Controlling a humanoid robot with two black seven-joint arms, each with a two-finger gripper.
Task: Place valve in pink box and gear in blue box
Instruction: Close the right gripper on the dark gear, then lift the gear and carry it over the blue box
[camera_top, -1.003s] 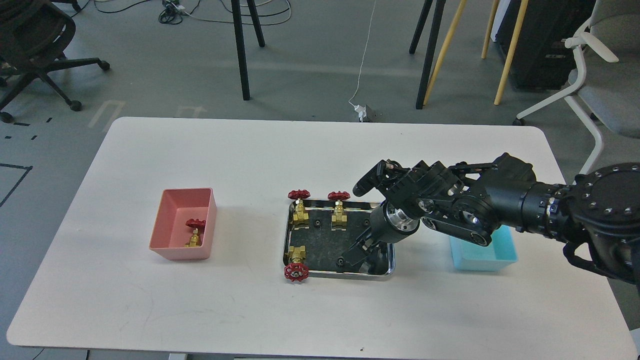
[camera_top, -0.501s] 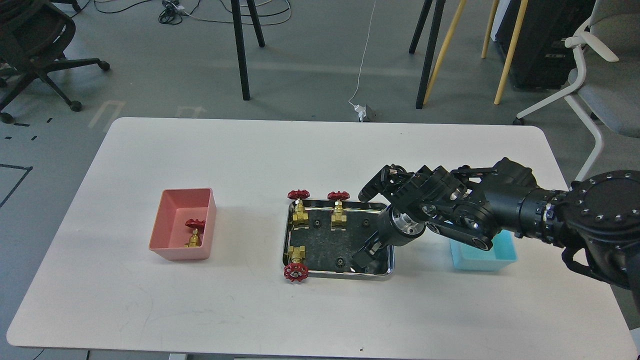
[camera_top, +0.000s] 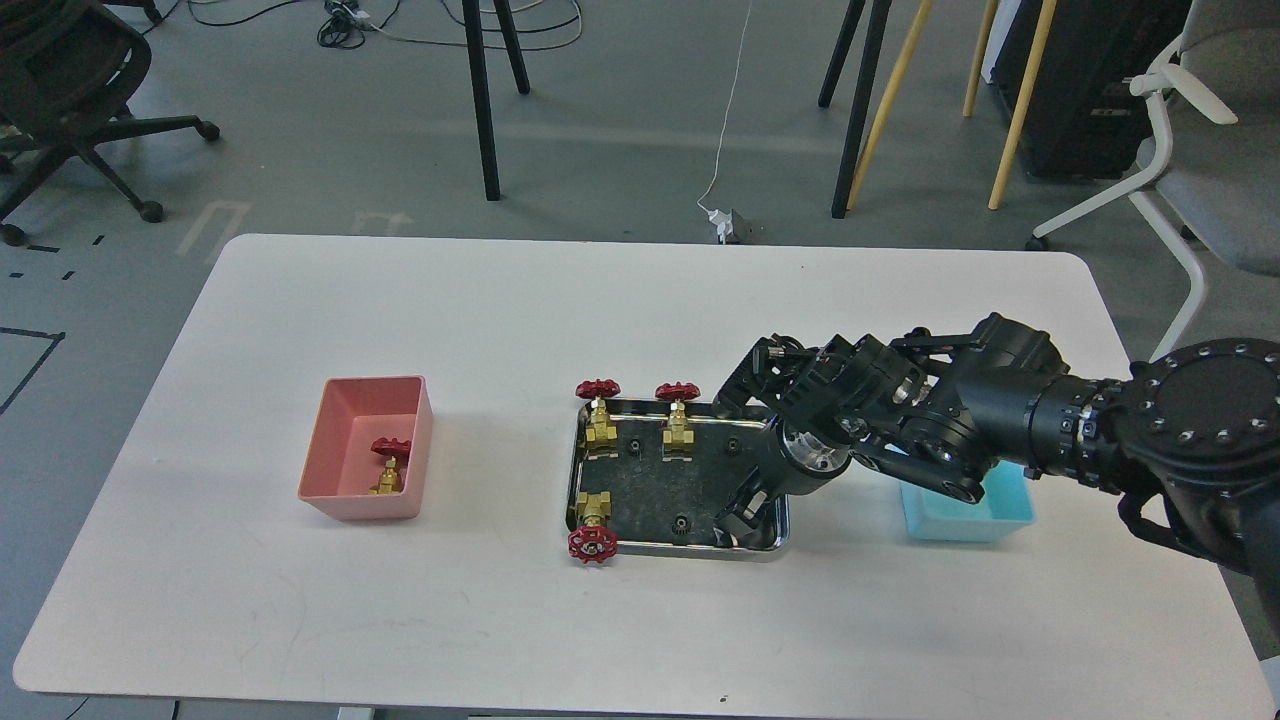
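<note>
Three valves stand on the steel tray (camera_top: 650, 549): two at its back edge (camera_top: 598, 410) (camera_top: 677, 414) and one at its front left corner (camera_top: 592, 524). Another valve (camera_top: 388, 464) lies in the pink box (camera_top: 352, 500). Small black gears lie on the tray (camera_top: 634, 446) (camera_top: 733, 445) (camera_top: 680, 522). My right gripper (camera_top: 737, 520) points down into the tray's front right corner, just right of the front gear. Its dark fingers cannot be told apart. The blue box (camera_top: 965, 512) sits right of the tray, partly hidden by my right arm. My left gripper is out of view.
The white table (camera_top: 500, 320) ends close in front of the tray and boxes. Chairs, stool legs and cables stand on the floor beyond the table's far edge. My thick right forearm (camera_top: 1000, 420) hangs over the space between tray and blue box.
My right gripper has moved down and a little right, from over the tray's middle right to its front right corner. The valves, gears and boxes have not moved.
</note>
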